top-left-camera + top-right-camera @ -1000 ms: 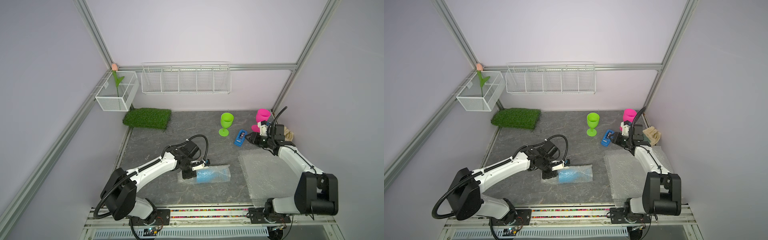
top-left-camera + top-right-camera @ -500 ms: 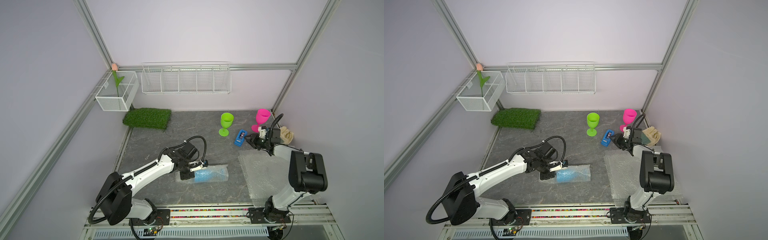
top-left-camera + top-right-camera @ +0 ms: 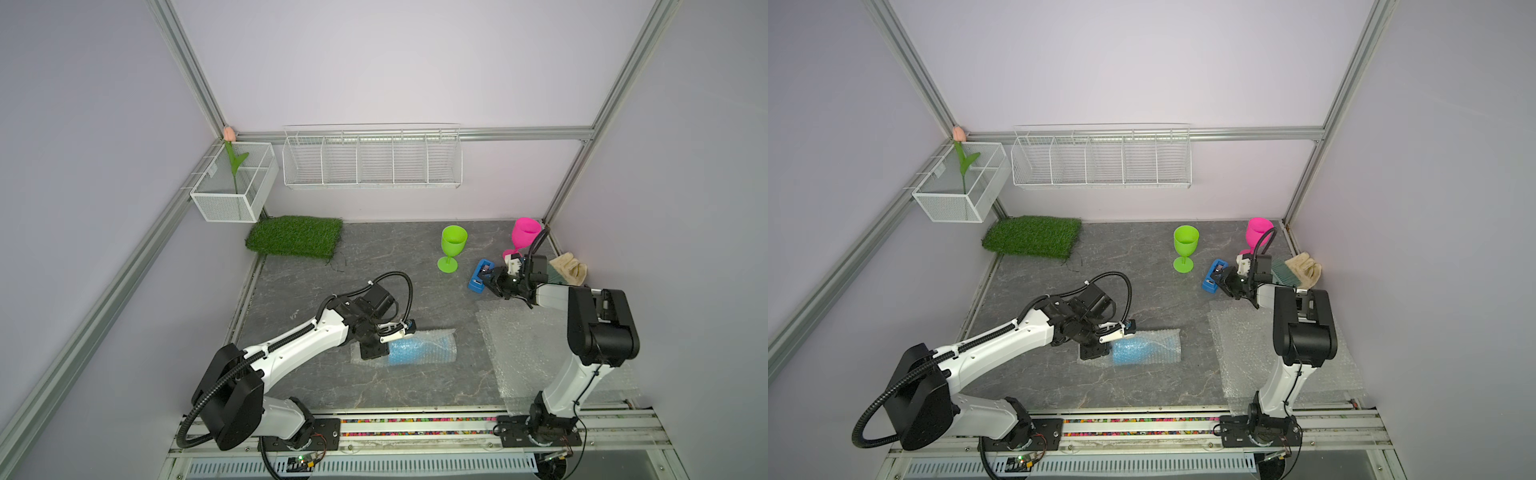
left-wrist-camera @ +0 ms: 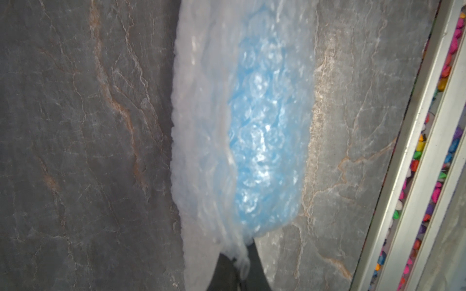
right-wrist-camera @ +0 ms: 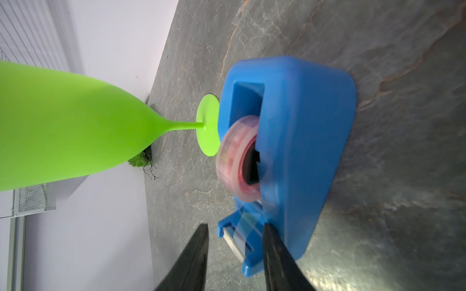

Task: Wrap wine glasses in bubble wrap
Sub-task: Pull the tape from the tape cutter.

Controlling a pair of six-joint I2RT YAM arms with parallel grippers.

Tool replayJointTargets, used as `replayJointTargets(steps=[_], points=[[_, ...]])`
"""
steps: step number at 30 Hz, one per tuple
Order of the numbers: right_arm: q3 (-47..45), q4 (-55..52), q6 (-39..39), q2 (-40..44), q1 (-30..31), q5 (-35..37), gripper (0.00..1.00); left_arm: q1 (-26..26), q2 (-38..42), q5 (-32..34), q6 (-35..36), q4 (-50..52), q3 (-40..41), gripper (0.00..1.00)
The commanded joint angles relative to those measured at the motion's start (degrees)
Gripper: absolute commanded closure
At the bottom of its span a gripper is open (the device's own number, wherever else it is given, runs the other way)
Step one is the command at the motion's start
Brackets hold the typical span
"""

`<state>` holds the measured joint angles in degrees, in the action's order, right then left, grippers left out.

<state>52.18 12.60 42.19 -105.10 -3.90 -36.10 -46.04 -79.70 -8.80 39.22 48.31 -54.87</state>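
Bubble wrap (image 3: 438,335) covers the blue goblet (image 3: 417,352), which lies on its side on the grey table (image 3: 332,291); its sky-blue colour shows through the clear bubbles in both top views. At the end of this goblet nearest the left arm, the left gripper (image 4: 238,263) is pinched tight on the gathered tail of the wrap, and the left wrist view shows crumpled plastic squeezed between its dark fingers (image 4: 222,272). Just beside the blue goblet, on the right arm's side, flat sheets (image 3: 523,345) of more wrap lie spread on the table, apart from the bundle. Beyond the blue goblet, toward the back wall, the green goblet (image 3: 453,245) stands upright on its round foot. The pink goblet (image 3: 525,235) also stands upright, farther to the right and close to the back corner. Between these two goblets, and nearer the front of the table than either, sits a small blue tape dispenser (image 5: 302,126) holding a roll of clear tape. The right gripper (image 5: 234,241) is low at the dispenser's cutter end. Its fingers (image 5: 199,252) stand partly apart on either side of the tape strip and hold nothing; whether one of them touches the dispenser's body cannot be told. A beige glove (image 3: 571,268) lies past the dispenser by the right wall. A green grass mat (image 3: 295,237) lies against the back wall, well to the left of the blue goblet.
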Motion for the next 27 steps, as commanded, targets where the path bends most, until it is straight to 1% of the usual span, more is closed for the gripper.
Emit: replayJointTargets(steps=[1, 9, 17, 20, 24, 27], points=[[0.2, 2.1, 2.2, -2.3, 0.3, -0.6, 0.63, -0.3, -0.5, 0.2, 0.1, 0.0, 0.1, 1.0], [0.6, 4.1, 4.0, -4.0, 0.4, -1.6, 0.71, -0.3, -1.0, 0.1, 0.1, 0.2, -0.1, 1.0], [0.2, 4.8, 4.8, -3.6, 0.4, -1.6, 0.77, -0.3, -1.3, 0.0, 0.1, 0.2, -0.2, 1.0], [0.1, 4.4, 4.7, -3.1, 0.4, -1.2, 0.82, -0.3, -1.6, 0.0, 0.1, 0.3, -0.4, 1.0], [0.2, 4.1, 4.7, -2.4, 0.3, -1.1, 0.92, -0.3, -1.8, -0.1, 0.1, 0.4, -0.5, 1.0], [0.4, 3.6, 4.7, -1.3, 0.4, -1.2, 0.93, -0.3, -1.8, 0.0, 0.0, 0.3, -0.5, 1.0]])
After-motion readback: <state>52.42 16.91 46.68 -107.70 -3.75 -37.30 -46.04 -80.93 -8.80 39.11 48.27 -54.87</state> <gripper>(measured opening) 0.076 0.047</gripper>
